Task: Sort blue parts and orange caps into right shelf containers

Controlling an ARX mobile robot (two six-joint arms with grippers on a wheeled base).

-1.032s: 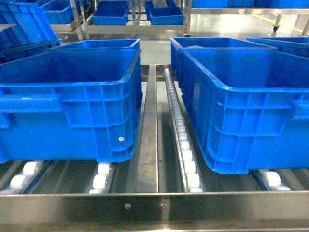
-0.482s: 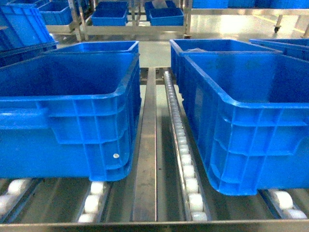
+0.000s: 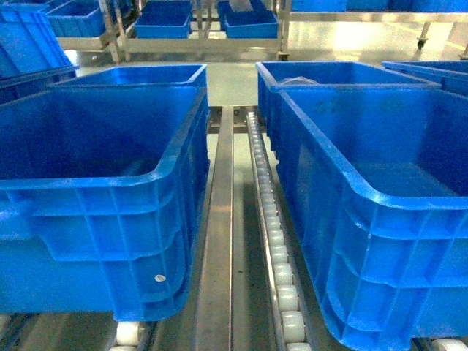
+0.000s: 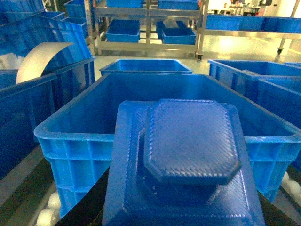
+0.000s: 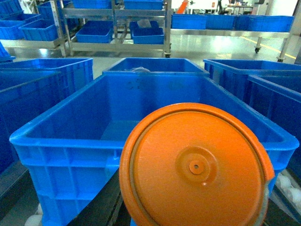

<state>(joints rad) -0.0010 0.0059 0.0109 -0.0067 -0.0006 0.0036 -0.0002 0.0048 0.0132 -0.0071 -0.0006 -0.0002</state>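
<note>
A blue part, square with a raised octagonal top, fills the lower left wrist view. My left gripper is shut on it; only dark fingers show at its sides. It hangs just before the rim of an open blue container. A round orange cap fills the lower right wrist view, with my right gripper shut on it and its jaws hidden behind the cap. The cap hangs before another blue container. Neither gripper shows in the head view.
Two big blue bins, left and right, stand on roller tracks with a steel rail between them. Smaller bins sit behind them. Far shelving carries more blue bins.
The head view has closed in on the two bins. The front steel rail has slid out of the bottom of the frame, and the bins look larger.
</note>
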